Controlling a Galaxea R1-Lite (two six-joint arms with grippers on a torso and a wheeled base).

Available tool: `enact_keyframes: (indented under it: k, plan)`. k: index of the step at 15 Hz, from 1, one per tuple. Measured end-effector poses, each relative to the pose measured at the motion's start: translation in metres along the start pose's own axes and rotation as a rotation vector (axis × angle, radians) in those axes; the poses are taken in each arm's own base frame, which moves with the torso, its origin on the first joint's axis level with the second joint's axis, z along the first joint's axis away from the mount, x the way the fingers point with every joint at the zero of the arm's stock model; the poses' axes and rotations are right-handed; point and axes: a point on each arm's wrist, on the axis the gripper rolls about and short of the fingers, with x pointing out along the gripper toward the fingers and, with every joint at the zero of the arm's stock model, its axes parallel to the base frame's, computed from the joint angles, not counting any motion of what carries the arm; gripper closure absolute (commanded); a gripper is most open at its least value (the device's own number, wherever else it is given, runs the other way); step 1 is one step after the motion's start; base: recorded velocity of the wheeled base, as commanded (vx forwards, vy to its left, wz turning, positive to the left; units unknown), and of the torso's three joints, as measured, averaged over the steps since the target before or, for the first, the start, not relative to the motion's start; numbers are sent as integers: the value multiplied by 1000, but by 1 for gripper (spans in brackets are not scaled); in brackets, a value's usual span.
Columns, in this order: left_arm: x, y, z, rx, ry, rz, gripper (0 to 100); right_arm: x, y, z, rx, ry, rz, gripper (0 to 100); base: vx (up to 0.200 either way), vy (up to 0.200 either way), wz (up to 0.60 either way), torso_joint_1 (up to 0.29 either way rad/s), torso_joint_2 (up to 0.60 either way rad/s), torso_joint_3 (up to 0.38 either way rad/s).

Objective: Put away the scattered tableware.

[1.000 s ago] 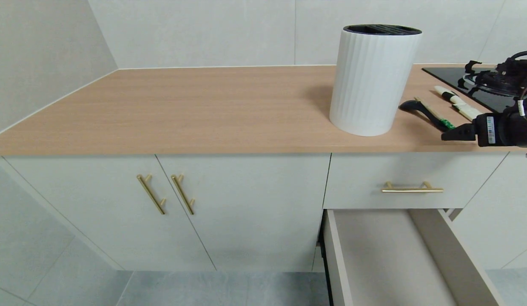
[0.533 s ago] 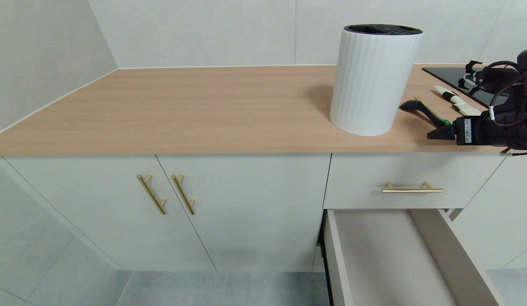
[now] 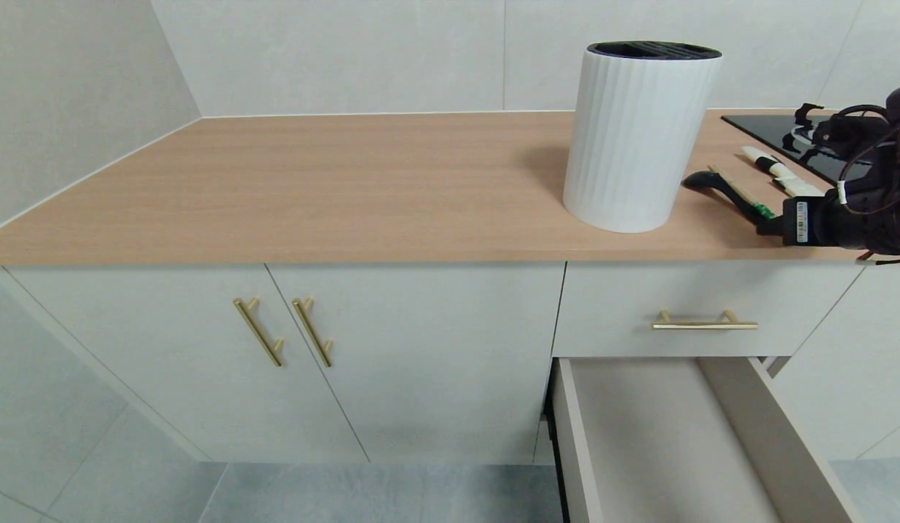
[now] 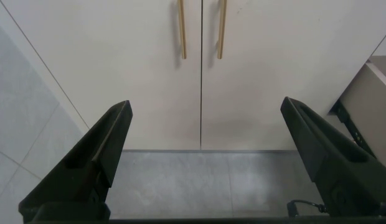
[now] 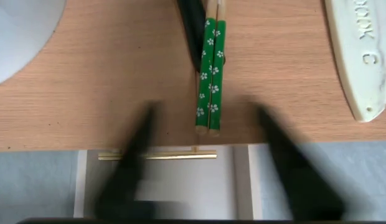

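Chopsticks (image 5: pixel 210 81) lie on the surface (image 5: pixel 106 93), their green ends between the spread fingers of the right pincer (image 5: pixel 205 115).

Domestic kitchen: wood-look countertop (image 3: pixel 348 189) over white base cabinets (image 3: pixel 166 378) with brass bar handles (image 3: pixel 258 332), one closed drawer front (image 3: pixel 624 309) and an open drawer (image 3: pixel 660 436) pulled out below it. At the right end of the counter there is a black glass hob (image 3: pixel 765 131) with a burner grate (image 3: pixel 813 131), and beside it a white ribbed utensil holder (image 3: pixel 635 145) with a slotted black top, plus green floral chopsticks (image 5: pixel 210 74) lying by a black-handled utensil (image 3: pixel 715 185). Large pale tiles on the wall (image 3: pixel 348 51) and grey floor tiles (image 3: pixel 94 450) fit the same reading.
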Motion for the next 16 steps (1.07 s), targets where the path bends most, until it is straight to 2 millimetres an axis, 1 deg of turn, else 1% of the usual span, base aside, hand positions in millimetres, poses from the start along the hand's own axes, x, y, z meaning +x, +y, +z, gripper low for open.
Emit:
enact_keyframes:
  k: [5,7,9,10,12,14,16]
  plan:
    - [0,0,0,0,0,0,0,1,0,0,0,1,0,100,0,0,0,0,0,0]
    - [0,0,0,0,0,0,0,-6,-2,2,5,-15,-4,100,0,0,0,0,0,0]
    - [0,0,0,0,0,0,0,-20,-6,4,18,-43,-12,100,0,0,0,0,0,0]
    - [0,0,0,0,0,0,0,-30,-9,5,30,-62,-14,100,0,0,0,0,0,0]
    - [0,0,0,0,0,0,0,-58,-16,3,46,-101,-8,100,0,0,0,0,0,0]
    - [0,0,0,0,0,0,0,-88,-20,-13,52,-100,4,100,0,0,0,0,0,0]
    - [0,0,0,0,0,0,0,-118,-22,-34,52,-68,18,100,0,0,0,0,0,0]
